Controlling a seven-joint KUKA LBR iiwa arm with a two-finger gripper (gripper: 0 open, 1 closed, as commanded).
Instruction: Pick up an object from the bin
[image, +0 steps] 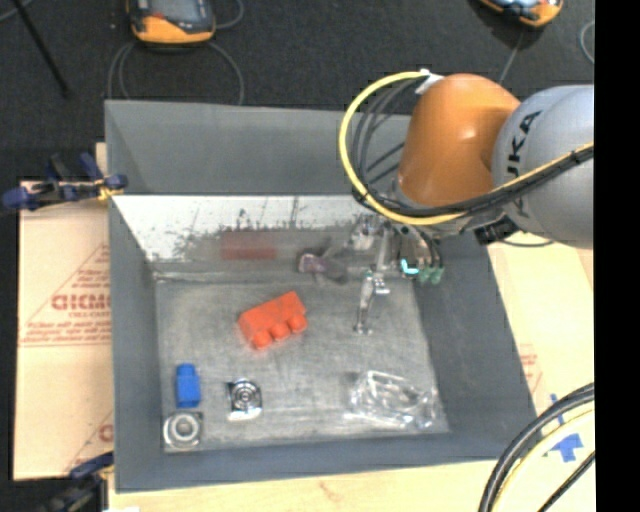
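Note:
My gripper (366, 310) hangs below the orange wrist cover, over the bin floor at the back right. It is above bare floor, with nothing visibly in it. A small mauve-grey piece (318, 265) lies just to its left against the back wall. An orange-red stepped block (272, 320) lies left of the gripper near the bin's middle. A crumpled clear plastic piece (392, 400) lies in front of the gripper at the front right.
At the front left lie a small blue block (187, 385), a shiny round metal piece (243, 397) and a silver ring-shaped cap (183, 430). The arm and its cables cover the bin's back right corner.

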